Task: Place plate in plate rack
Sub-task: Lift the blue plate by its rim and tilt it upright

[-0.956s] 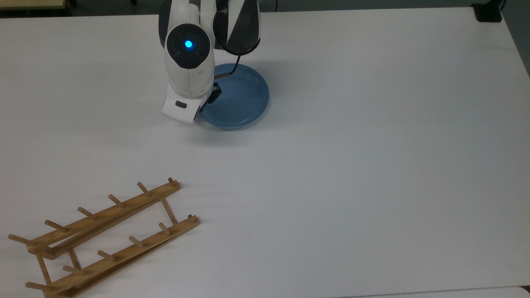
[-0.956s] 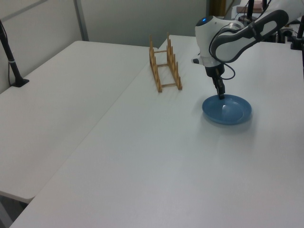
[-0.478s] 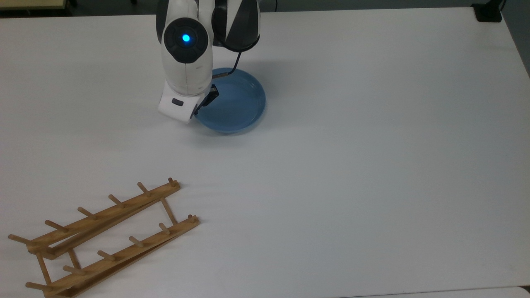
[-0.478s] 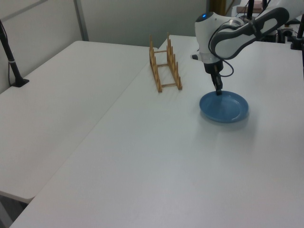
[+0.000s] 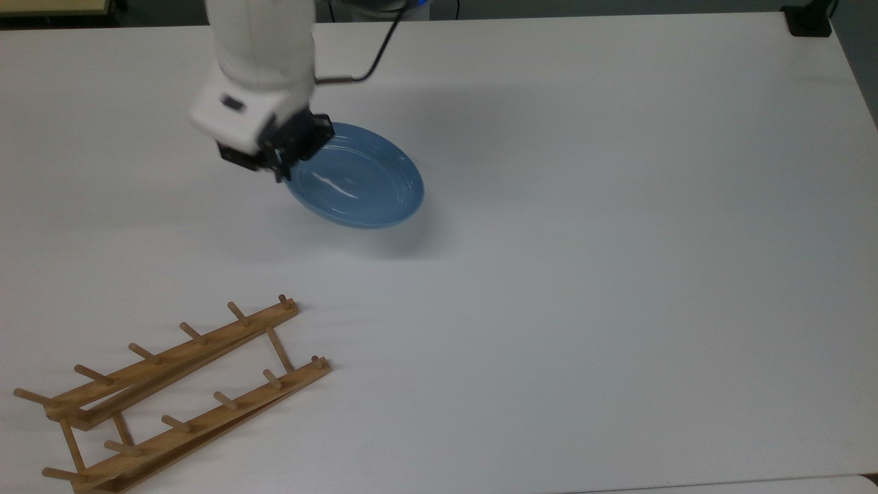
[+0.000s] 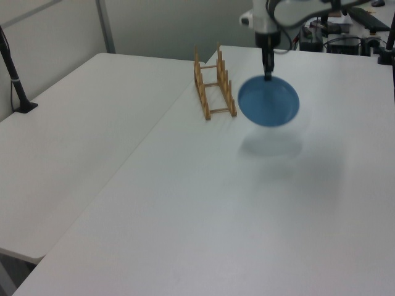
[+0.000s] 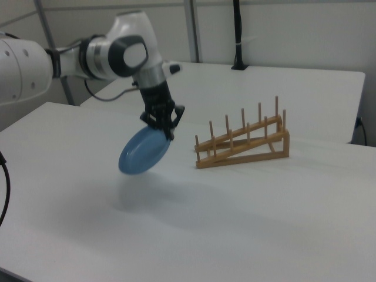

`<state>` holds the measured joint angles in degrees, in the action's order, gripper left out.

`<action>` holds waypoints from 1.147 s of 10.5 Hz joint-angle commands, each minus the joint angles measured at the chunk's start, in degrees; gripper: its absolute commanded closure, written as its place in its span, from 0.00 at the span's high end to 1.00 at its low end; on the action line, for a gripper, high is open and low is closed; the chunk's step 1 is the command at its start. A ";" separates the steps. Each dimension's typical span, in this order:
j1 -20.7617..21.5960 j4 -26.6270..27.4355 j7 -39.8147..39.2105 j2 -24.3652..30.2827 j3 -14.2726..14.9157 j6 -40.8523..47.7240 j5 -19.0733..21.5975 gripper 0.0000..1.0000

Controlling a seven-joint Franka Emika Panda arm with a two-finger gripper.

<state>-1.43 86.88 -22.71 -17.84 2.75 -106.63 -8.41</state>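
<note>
a: what was seen in the top view?

b: the plate was held clear of the white table, tilted, with a soft shadow cast on the surface below it toward the top view's right. the gripper was clamped on the rim at the plate's edge nearest the top view's left, and the white arm was seen entering from the upper edge. the plate rack was found well apart from it, in the top view's lower left corner, standing on the table with its pegs upright.

a: and the left view?

b: the plate was seen hanging from the gripper, gripped at its top edge and turned so that its round face was shown almost in full (some blur was noted around it). a shadow was thrown on the table beneath. the plate rack was placed just beside it, to the left view's left, without touching.

a: the right view?

b: the plate was carried steeply tilted, its upper rim pinched between the fingers of the gripper. the table was not touched by it. the plate rack was seen near it, to the right view's right, with no plate in it.
</note>
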 commanded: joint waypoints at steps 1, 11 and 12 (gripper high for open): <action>-2.60 -8.63 13.16 0.44 0.68 -1.71 1.65 0.00; -4.63 -7.69 65.40 -6.76 2.61 -33.10 -29.97 0.00; -4.63 -7.69 67.25 -7.55 2.61 -33.90 -32.52 0.00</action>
<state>-6.50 78.96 39.14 -24.29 4.90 -137.65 -35.53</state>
